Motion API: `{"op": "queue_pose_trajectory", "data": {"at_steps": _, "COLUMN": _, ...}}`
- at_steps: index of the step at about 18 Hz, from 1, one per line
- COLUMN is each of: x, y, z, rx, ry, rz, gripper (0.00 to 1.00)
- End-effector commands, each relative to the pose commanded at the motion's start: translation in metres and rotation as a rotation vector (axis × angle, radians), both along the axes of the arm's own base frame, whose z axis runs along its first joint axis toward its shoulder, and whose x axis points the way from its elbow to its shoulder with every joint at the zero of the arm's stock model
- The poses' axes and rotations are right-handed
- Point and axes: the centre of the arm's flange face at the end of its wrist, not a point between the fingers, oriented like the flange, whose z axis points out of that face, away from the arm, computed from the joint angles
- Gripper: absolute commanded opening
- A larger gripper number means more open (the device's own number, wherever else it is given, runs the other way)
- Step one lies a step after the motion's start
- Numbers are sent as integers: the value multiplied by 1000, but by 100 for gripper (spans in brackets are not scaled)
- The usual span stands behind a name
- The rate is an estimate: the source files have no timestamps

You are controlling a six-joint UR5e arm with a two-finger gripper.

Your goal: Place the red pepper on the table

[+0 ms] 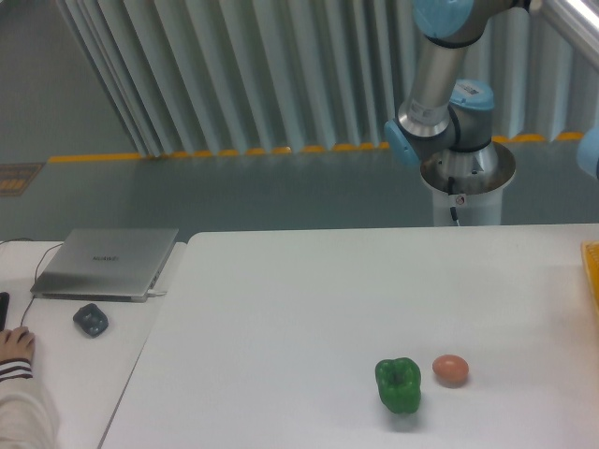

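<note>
The red pepper is out of view in this frame. The white table (281, 309) fills the lower part of the camera view. My arm (440, 75) rises from its base at the back right and runs off the top and right edges. The gripper itself is outside the frame, so its state does not show.
A green bell pepper (399, 384) and an orange-brown egg-like ball (450, 369) sit near the table's front. An orange-yellow object (593, 271) pokes in at the right edge. On the adjoining desk at left are a closed laptop (106, 263), a dark mouse (91, 320) and a person's hand (16, 346).
</note>
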Motion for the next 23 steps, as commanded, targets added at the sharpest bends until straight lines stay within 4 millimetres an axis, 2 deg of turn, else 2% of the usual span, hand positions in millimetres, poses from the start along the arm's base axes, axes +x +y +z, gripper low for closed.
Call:
{"op": "queue_pose_trajectory", "data": {"at_steps": 2, "x": -9, "y": -11, "z": 0, "rx": 1, "ry": -1, "rz": 0, "gripper": 100}}
{"op": "queue_pose_trajectory", "data": {"at_steps": 7, "x": -17, "y": -21, "z": -5, "rx": -4, "ry": -9, "rz": -6, "gripper": 100}}
{"op": "queue_pose_trajectory", "data": {"at_steps": 10, "x": -29, "y": -30, "z": -14, "rx": -1, "ry": -3, "rz": -1, "gripper": 100}}
{"op": "queue_pose_trajectory", "data": {"at_steps": 23, "x": -39, "y": -34, "z": -32, "rx": -8, "ry": -23, "rz": 0, "gripper": 100}}
